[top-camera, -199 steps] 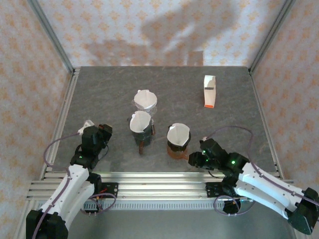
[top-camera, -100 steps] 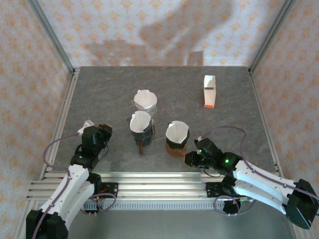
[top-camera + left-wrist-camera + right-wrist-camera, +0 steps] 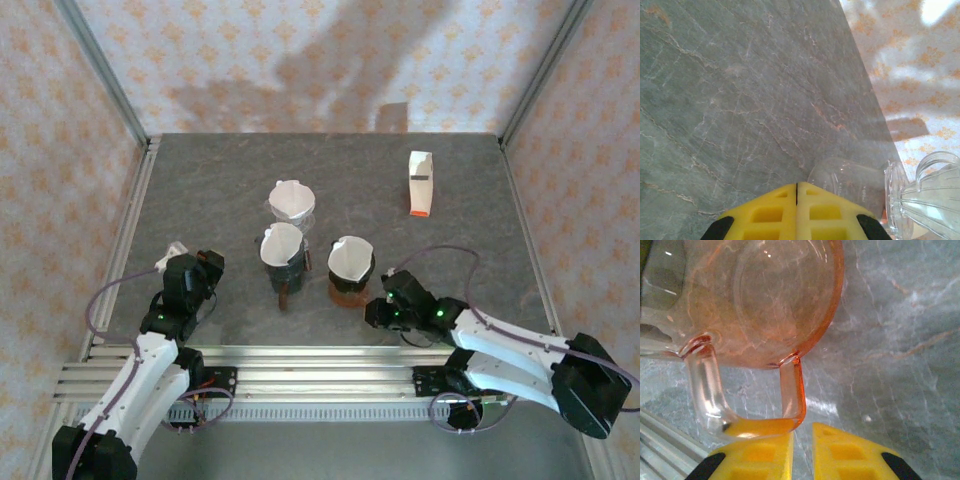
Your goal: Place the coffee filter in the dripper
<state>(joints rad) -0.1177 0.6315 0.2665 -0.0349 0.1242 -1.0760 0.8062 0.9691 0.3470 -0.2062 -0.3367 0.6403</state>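
Paper coffee filter (image 3: pixel 348 258) sits in the orange dripper (image 3: pixel 350 290) (its top cropped in the right wrist view); right gripper (image 3: pixel 802 440) stands a slit apart at the handle (image 3: pixel 702 385), grip impossible to tell; left gripper (image 3: pixel 797 200) is pressed closed, its base cut off.

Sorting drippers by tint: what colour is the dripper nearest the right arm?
Translucent orange-pink glass; the dripper shows best in the right wrist view.

Drippers (image 3: pixel 282 262) crowd the table's (image 3: pixel 200 190) middle; edges open.
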